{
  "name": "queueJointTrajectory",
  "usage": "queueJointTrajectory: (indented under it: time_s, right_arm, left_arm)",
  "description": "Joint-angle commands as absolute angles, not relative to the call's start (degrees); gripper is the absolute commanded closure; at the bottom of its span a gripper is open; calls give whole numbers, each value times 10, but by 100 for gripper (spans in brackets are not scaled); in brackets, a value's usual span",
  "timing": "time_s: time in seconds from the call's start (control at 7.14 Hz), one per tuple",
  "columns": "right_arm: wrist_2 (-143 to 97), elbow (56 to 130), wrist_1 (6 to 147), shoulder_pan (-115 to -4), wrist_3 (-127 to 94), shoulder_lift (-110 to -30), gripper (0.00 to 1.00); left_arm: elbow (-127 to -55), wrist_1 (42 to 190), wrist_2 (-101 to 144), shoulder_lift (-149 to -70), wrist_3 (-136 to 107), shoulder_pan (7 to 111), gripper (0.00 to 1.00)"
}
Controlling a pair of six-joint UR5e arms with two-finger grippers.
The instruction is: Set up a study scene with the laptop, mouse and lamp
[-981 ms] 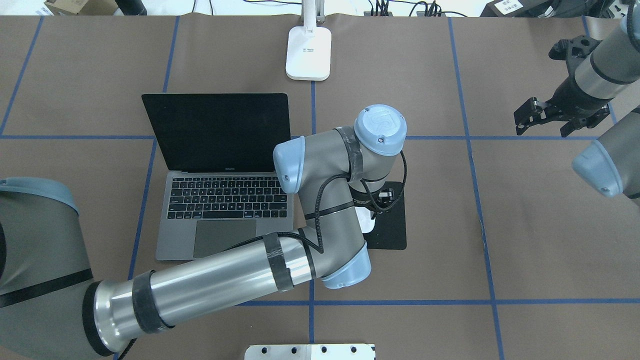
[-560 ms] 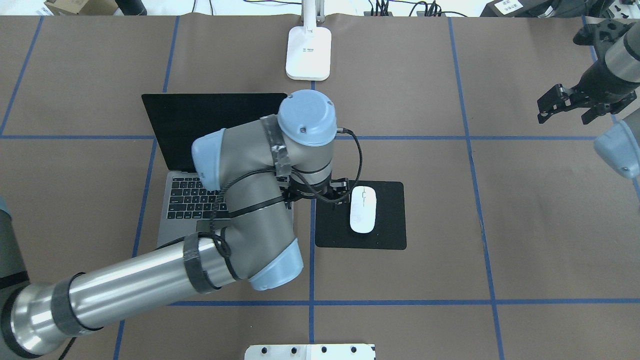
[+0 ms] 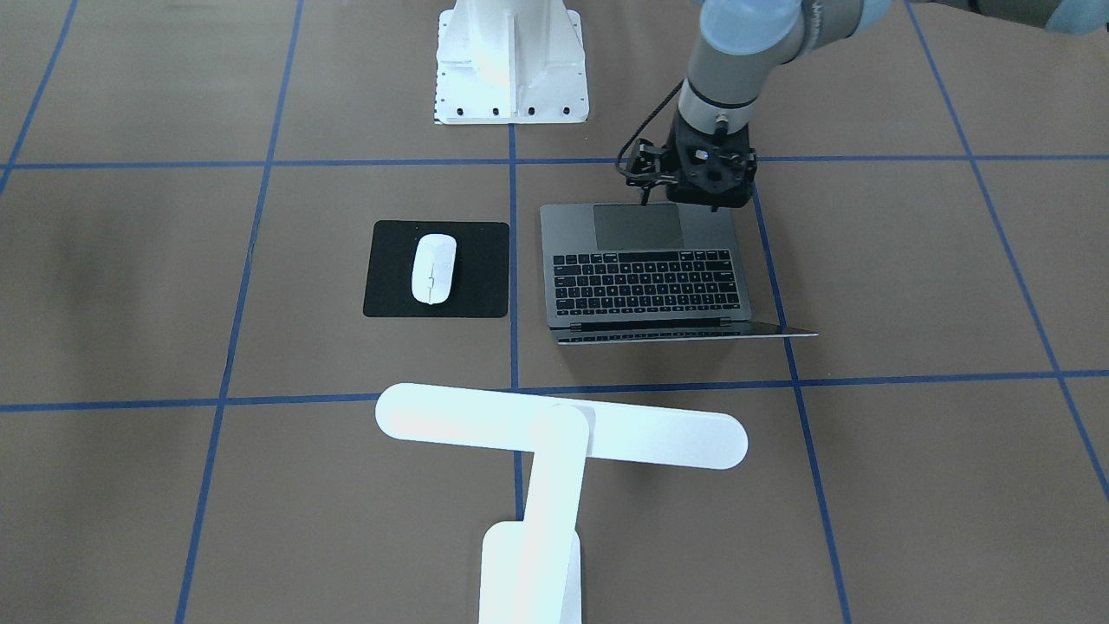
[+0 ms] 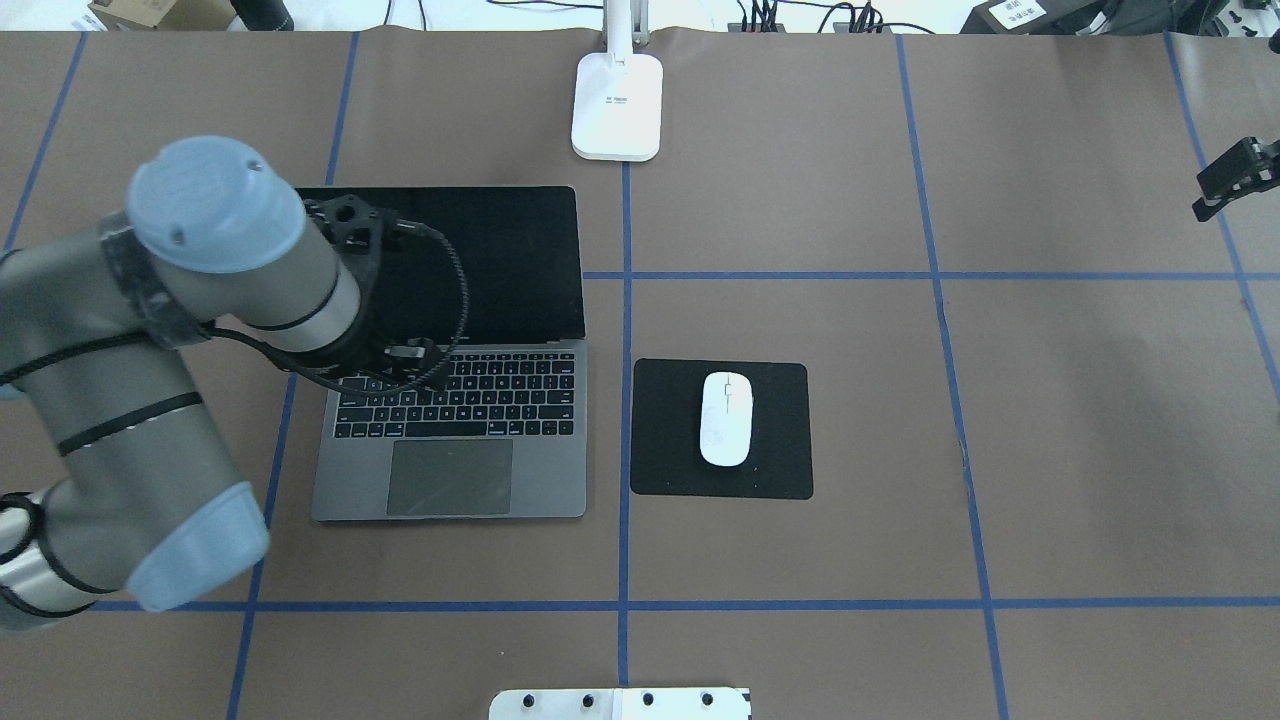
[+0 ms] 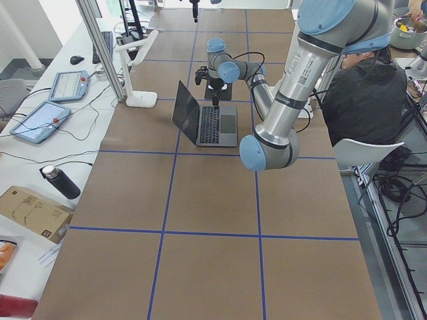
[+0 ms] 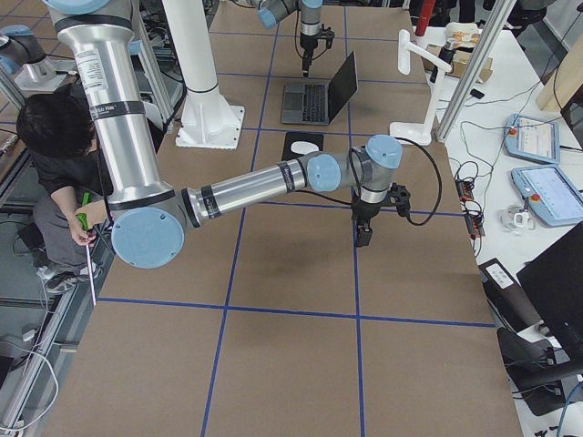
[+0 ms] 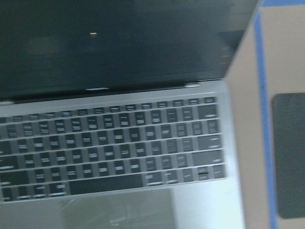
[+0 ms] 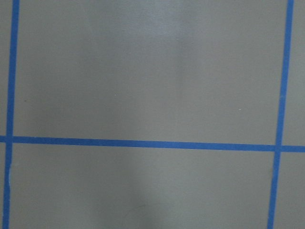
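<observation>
Robotics lab, no doubt. Two big industrial arms, left arm & right arm, work over a wide surface papered brown w/ a blue tape grid. A white bolted pedestal stands on it. A second, white surface alongside carries teach pendants, loose cables, a cardboard box and a bottle. Aluminium frame posts rise at the edge. A person sits close by the rig.

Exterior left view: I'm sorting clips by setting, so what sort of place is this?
Probably a robotics lab: a large robot arm over a tape-gridded table, control tablets on the side bench.
</observation>
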State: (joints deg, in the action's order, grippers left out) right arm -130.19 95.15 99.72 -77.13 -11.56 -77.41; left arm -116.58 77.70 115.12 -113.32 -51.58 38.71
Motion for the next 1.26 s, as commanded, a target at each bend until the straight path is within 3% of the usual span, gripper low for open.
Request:
queueJointTrajectory:
  time_s: [0.0,0.14,0.42,0.7,0.98,1.12]
  right_arm:
    - [-1303,884,1025,-848,28,-775,0]
    - [-1315,833,1021,-880,99,-781,0]
    - [-1326,816,1020,-933,109,-797,0]
    - [-1325,829,1010,-934,118,-832,0]
    - [-1325,833,923,-934,109,-878,0]
    - [-1325,833,892,-934,89,-895,0]
  left_arm:
    - [-1199,777,1185,-1018,-329,521,1]
    - [-1148,777,1227,-1013,-197,625,1]
    - [-1045,778,1272,-1012,-38,747,1]
    - [-1022,794,1273,-964,2,811,1]
    - [-1014,935,1272,-861,6,823,1]
    - [-1007,937,1272,-856,6,830,1]
